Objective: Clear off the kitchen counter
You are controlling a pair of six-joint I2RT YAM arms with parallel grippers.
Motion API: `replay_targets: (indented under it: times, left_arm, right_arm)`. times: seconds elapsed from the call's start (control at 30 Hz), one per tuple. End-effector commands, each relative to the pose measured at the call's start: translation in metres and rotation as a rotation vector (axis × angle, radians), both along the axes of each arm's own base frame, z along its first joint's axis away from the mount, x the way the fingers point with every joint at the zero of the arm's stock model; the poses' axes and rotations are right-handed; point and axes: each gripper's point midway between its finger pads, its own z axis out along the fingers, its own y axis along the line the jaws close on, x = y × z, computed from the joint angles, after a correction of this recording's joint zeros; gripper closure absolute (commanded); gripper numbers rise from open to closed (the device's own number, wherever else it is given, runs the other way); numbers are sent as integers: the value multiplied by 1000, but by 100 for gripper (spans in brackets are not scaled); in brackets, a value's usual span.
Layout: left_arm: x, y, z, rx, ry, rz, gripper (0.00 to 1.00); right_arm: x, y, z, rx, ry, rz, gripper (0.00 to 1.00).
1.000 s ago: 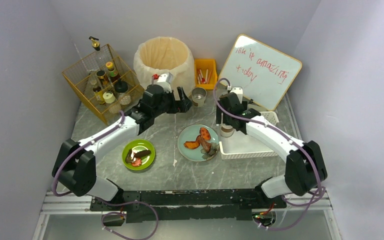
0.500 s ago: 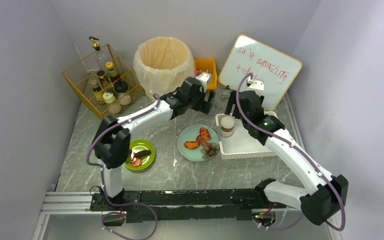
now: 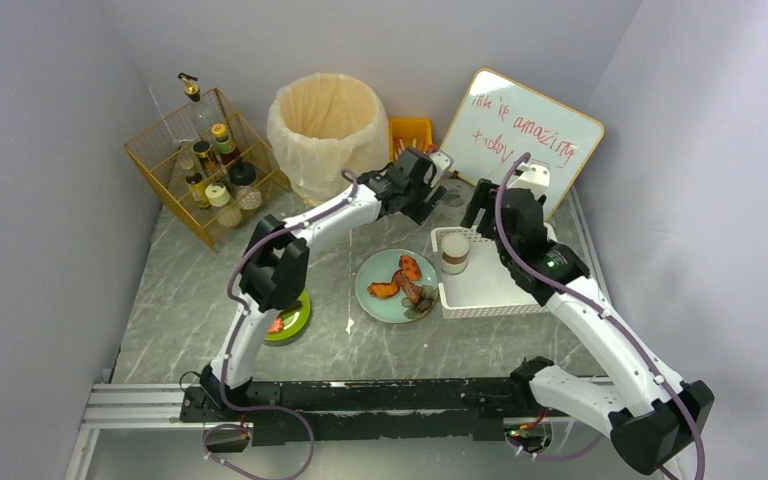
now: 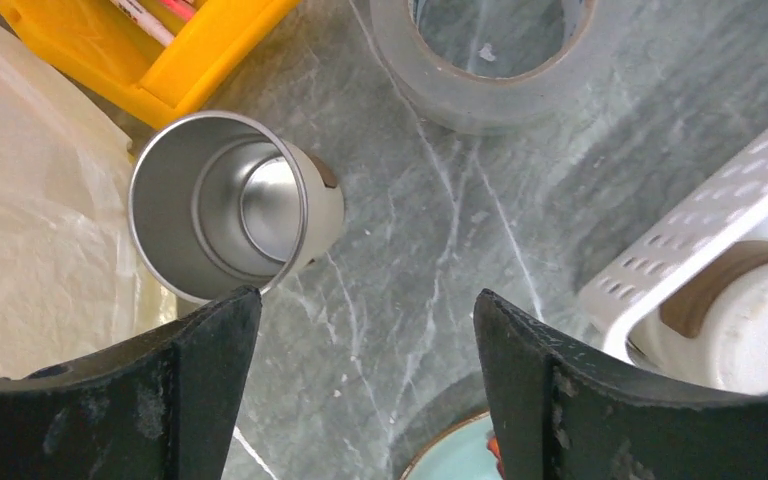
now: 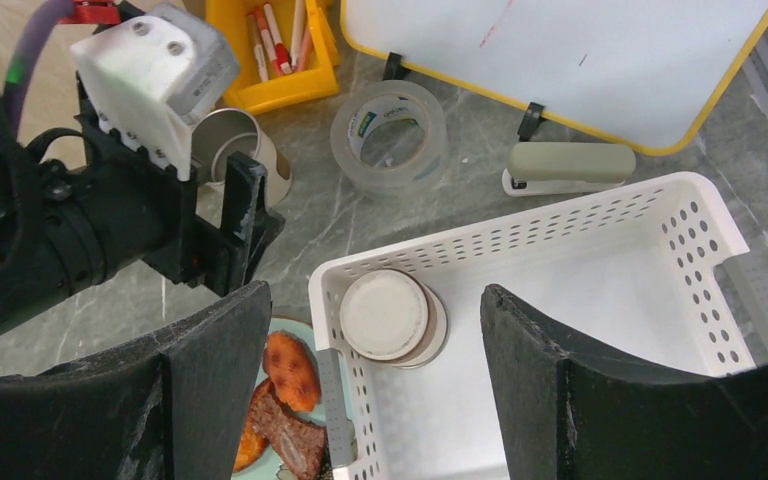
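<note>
- The counter was a broad grey marble-look slab with thin white veins. It filled the middle of the overhead view between pale walls, and everything stood on it.
- The left gripper hung with its fingers spread wide, only bare counter between them.
- The right gripper was likewise spread and gripped nothing. It hovered over the far left part of a white basket.
- The left wrist view showed a steel cup, empty, at centre left just above the left finger. Whether its rim touched that finger was unclear.
- That view also caught a tape roll at the top and a yellow bin at upper left.
- The right wrist view alone showed a stapler between the basket and a whiteboard. It also showed a lidded jar upright in the basket's left corner.
- The overhead view showed a teal plate of food left of the basket and a green plate half hidden behind the left arm. A bag-lined bin and a wire rack stood at upper left.
</note>
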Motion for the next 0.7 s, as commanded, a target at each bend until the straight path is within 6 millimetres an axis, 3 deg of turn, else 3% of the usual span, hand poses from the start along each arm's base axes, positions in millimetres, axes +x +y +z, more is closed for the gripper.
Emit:
replay_targets:
  times: [0.0, 0.47, 0.67]
  left_arm:
    - [18, -4, 17, 60, -90, -32, 20]
    - [51, 1, 2, 56, -98, -10, 31]
    - [55, 0, -7, 40, -82, -21, 35]
  right_arm:
    - [1, -6, 7, -10, -34, -20, 20]
    - [3, -1, -1, -11, -9, 2, 20]
    - [3, 1, -5, -11, 1, 12, 20]
